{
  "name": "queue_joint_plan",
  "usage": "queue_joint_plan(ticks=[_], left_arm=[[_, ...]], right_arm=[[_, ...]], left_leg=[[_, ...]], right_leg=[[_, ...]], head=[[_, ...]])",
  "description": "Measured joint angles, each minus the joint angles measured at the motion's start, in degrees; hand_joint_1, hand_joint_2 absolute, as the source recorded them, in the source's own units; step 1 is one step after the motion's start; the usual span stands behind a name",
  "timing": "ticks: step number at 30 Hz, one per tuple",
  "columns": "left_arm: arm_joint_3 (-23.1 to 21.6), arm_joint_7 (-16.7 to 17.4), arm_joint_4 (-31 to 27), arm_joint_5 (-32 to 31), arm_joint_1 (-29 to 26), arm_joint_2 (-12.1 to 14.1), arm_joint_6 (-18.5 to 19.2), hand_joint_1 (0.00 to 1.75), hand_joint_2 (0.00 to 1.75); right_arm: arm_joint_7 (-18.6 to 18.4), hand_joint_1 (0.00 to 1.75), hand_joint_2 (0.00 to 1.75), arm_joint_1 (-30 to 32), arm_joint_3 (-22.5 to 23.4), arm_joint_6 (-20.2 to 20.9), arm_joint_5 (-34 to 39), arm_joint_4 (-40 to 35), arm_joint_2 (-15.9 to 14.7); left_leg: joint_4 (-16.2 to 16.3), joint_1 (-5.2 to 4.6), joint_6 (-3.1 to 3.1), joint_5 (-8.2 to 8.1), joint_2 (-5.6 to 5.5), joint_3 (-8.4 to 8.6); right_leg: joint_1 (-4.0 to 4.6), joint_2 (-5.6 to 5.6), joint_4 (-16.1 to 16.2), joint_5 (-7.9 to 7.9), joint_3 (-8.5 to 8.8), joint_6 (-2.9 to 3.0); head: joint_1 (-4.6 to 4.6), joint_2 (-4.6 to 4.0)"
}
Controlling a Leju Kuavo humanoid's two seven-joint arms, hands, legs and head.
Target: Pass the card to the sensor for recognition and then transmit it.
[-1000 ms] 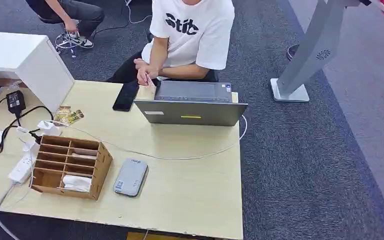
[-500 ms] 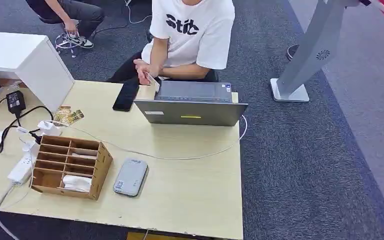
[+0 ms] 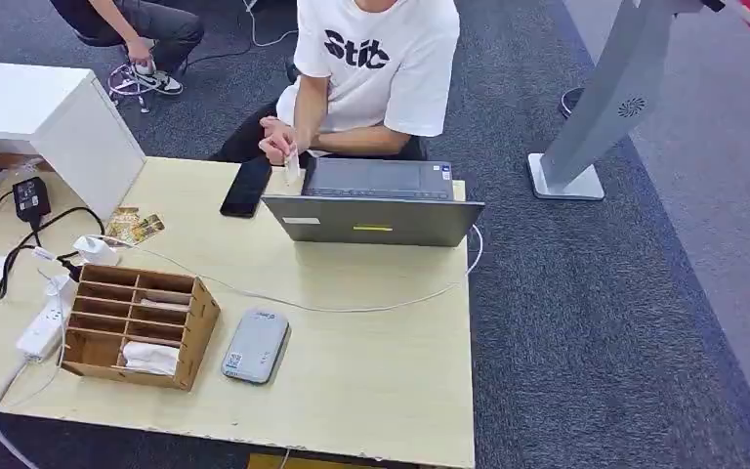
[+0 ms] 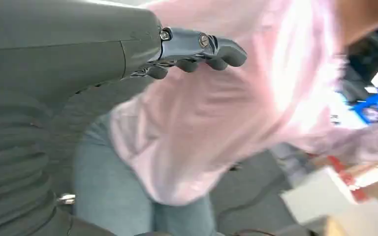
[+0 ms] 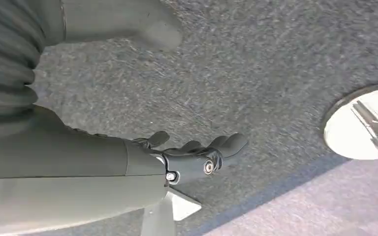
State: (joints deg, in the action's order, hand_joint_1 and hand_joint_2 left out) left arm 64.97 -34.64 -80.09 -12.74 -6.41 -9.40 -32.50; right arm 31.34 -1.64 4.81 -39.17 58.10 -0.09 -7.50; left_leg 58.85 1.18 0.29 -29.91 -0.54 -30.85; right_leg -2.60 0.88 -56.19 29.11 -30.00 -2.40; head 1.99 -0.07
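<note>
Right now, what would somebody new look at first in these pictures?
Probably the person in the white T-shirt at the table's far edge, holding a small card beside the grey laptop. Nearer, a wooden organizer sits beside a flat grey sensor.

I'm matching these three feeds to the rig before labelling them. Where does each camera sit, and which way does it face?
Head view: high on the robot, looking forward and down at the table, laptop and seated person; no arm shows.
Left wrist view: behind the left hand, facing a blurred person in pink.
Right wrist view: behind the right hand, facing grey carpet and a round white base.
Both wrist views share the grey ribbed cover and dark fingers holding nothing.
</note>
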Motion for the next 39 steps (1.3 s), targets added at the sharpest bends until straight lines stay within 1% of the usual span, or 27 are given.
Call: queue_joint_plan(ticks=[3, 7, 9, 12, 16, 18, 20, 24, 27, 34, 39], left_arm=[[-4.0, -0.7, -5.3, -0.6, -1.4, 0.0, -0.4, 0.0, 1.75], [-8.6, -1.1, -10.9, -1.2, -3.4, 0.3, -1.0, 0.0, 1.75], [-11.9, -1.6, -14.1, -1.6, -4.6, 1.0, -1.5, 0.0, 1.75], [-15.6, -1.8, -17.7, -1.8, -5.8, 2.2, -1.7, 0.0, 1.75], [-20.7, -1.9, -20.6, -2.7, -5.0, 4.1, 0.2, 0.0, 1.75], [-23.3, -1.3, -21.4, -3.6, -4.1, 4.9, 1.6, 0.0, 1.75], [-26.0, -1.0, -21.7, -4.7, -3.0, 5.8, 2.9, 0.0, 1.75], [-30.4, 1.2, -21.4, -7.2, 0.6, 7.3, 5.2, 0.0, 1.75], [-33.3, 3.0, -20.4, -9.4, 3.9, 8.3, 6.3, 0.0, 1.75], [-40.2, 7.0, -15.7, -14.9, 11.9, 10.1, 8.3, 0.0, 1.75], [-45.0, 9.8, -12.0, -19.4, 17.5, 10.4, 9.4, 0.0, 1.75]], right_arm=[[-0.5, 0.0, 1.75, -0.1, -1.4, 0.0, 0.7, 0.0, 0.3], [-1.3, 0.0, 1.75, -0.3, -3.1, 0.0, 1.4, 0.0, 0.7], [-1.8, 0.0, 1.75, -0.4, -4.5, 0.0, 2.0, 0.0, 0.9], [-2.5, 0.0, 1.75, -0.9, -6.7, 0.0, 3.1, 0.0, 1.3], [-4.6, 0.0, 1.75, -1.3, -11.3, 0.0, 4.4, -0.6, 1.7], [-5.8, 0.0, 1.75, -1.5, -13.8, 0.0, 4.9, -1.1, 1.9], [-7.0, 0.0, 1.75, -1.6, -16.2, 0.0, 5.1, -1.6, 2.1], [-9.5, 0.0, 1.75, -1.9, -20.6, 0.2, 5.0, -2.4, 2.5], [-11.3, 0.0, 1.75, -2.1, -23.5, 0.4, 4.7, -3.0, 2.8], [-14.7, 0.0, 1.75, -2.4, -29.1, 2.0, 4.0, -4.1, 3.1], [-16.9, 0.0, 1.75, -2.6, -32.3, 3.0, 3.6, -4.7, 3.1]], left_leg=[[0.0, 0.0, 0.0, 0.0, 0.0, 0.0], [0.0, 0.01, 0.0, 0.0, 0.02, 0.01], [0.0, 0.0, 0.0, 0.0, 0.0, -0.01], [0.0, 0.01, 0.0, 0.0, 0.03, 0.03], [0.0, 0.0, -0.01, 0.01, 0.01, 0.04], [0.0, 0.0, -0.01, 0.01, 0.03, 0.05], [0.0, 0.0, -0.01, 0.02, 0.02, 0.06], [0.0, 0.0, -0.01, 0.02, 0.02, 0.05], [0.0, 0.0, -0.01, 0.02, 0.02, 0.05], [0.0, 0.0, 0.0, 0.02, 0.03, 0.04], [0.0, -0.01, 0.0, 0.02, 0.03, 0.03]], right_leg=[[0.0, 0.0, 0.0, 0.0, 0.0, 0.0], [0.01, 0.02, 0.0, 0.0, -0.02, 0.0], [0.0, -0.01, 0.0, 0.0, -0.01, 0.0], [0.01, 0.02, 0.0, 0.0, -0.04, 0.0], [0.0, -0.02, 0.0, 0.0, -0.07, 0.01], [0.0, 0.01, 0.0, -0.03, -0.01, 0.03], [0.0, 0.01, 0.0, -0.04, -0.01, 0.03], [0.0, 0.01, 0.0, -0.04, -0.01, 0.04], [0.01, 0.02, 0.0, -0.04, -0.02, 0.04], [0.0, 0.04, 0.0, -0.05, -0.02, 0.04], [0.0, 0.04, 0.0, -0.07, -0.04, 0.03]], head=[[0.0, 0.0], [0.0, 0.0], [0.0, 0.0], [-0.02, 0.0], [-0.02, 0.0], [0.0, 0.0], [0.0, 0.0], [-0.02, 0.0], [0.0, 0.0], [-0.02, 0.0], [0.0, 0.0]])
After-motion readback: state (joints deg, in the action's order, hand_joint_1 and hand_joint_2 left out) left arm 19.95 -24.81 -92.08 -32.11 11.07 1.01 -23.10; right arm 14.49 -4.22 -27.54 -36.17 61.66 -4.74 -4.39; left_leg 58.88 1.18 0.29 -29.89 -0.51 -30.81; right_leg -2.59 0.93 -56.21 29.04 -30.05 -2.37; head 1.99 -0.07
